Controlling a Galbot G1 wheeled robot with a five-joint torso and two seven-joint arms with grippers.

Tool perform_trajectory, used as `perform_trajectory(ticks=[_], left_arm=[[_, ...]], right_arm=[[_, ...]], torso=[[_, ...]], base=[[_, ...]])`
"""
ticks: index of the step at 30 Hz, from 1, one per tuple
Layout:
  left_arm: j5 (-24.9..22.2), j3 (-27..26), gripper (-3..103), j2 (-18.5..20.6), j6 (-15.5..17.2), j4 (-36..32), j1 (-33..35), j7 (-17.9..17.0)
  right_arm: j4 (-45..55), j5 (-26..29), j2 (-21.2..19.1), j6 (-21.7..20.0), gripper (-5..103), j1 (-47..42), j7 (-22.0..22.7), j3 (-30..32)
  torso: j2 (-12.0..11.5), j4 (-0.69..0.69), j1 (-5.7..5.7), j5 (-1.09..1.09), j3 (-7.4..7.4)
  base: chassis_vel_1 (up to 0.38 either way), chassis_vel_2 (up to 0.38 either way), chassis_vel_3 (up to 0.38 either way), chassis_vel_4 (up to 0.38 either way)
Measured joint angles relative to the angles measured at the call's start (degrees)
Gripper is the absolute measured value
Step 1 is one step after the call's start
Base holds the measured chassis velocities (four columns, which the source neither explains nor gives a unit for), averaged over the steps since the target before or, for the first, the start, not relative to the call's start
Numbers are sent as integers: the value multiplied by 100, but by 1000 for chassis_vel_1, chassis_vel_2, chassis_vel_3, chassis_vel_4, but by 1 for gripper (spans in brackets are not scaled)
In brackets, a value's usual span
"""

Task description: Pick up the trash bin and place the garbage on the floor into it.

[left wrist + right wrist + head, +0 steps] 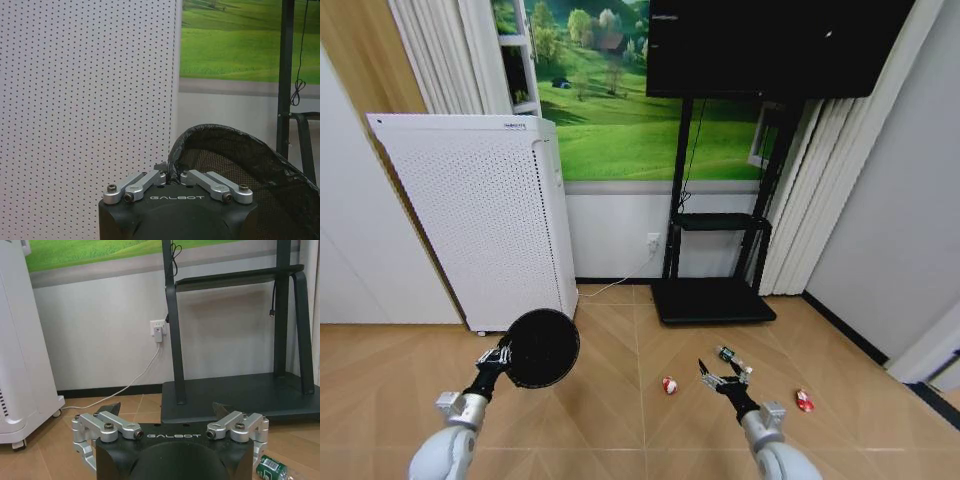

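Three garbage pieces lie on the floor; left gripper fingers clamp one trash bin, right gripper fingers apart.

Home-like living room, wood floor, curtains, television on stand, air purifier

Up off the floor at front left, trash bin, rim pinched by left gripper just left of it; behind and left of that, perforated appliance against the wall, cable trailing along the skirting from its base to the wall socket on its right. Right of the socket, TV stand, screen overhead. On the floor in front of the stand, a wrapper centre, bottle right of it, second wrapper further right; right gripper between first wrapper and bottle, just in front of the bottle, fingers spread.
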Motion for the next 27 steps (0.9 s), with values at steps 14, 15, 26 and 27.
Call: perform_trajectory(ticks=[14,15,26,27], left_arm=[[131,-33,7,-46,129,-162,100,-84],[136,-43,7,-54,133,-196,129,-82],[133,-69,7,-76,189,-246,183,-83],[133,-69,7,-76,189,-246,183,-83]], right_arm=[[-197,-137,-98,69,100,92,5,-5],[-199,-137,-100,72,100,95,-1,-5],[-211,-144,-79,165,100,66,-15,27],[-211,-144,-79,165,100,66,-15,27]], torso=[[0,0,0,0,0],[0,0,0,0,0],[0,0,0,1,0],[0,0,0,1,0]], base=[[0,0,0,0],[0,0,0,0],[-22,25,21,-27],[-86,81,66,-66]])
